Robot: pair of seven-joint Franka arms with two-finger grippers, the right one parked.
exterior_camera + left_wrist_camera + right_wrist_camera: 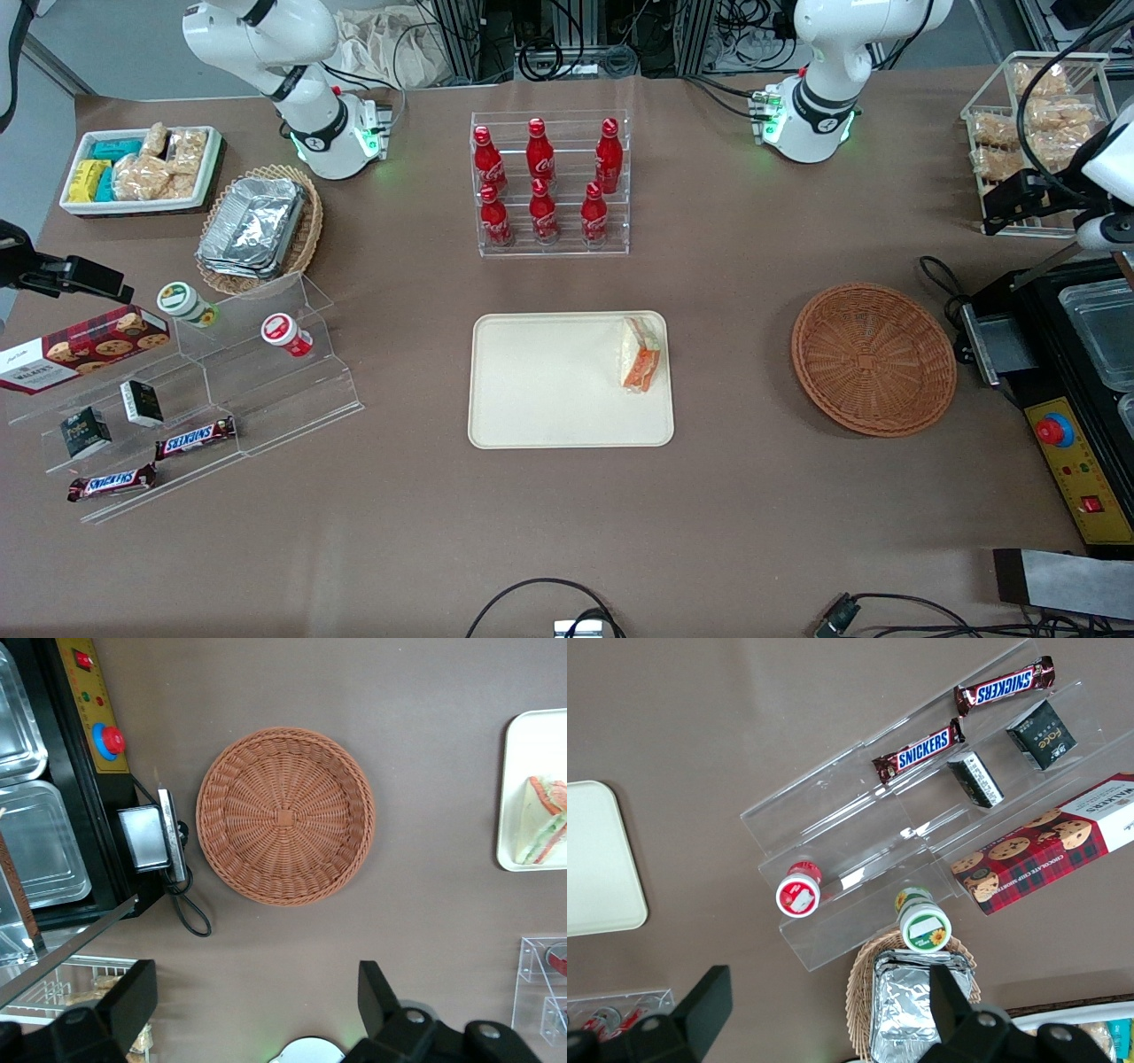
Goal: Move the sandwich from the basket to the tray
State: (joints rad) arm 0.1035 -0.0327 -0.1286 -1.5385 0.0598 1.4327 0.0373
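One sandwich on tray; basket bare. I see my pincer wide, holding nothing, behind basket.

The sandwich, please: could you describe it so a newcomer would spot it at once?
Find the cream tray nearer the front camera than the rack of red bottles. The sandwich lies at the tray's edge nearest the round basket, a wrapped wedge with orange filling. The end effector hovers open behind the basket.
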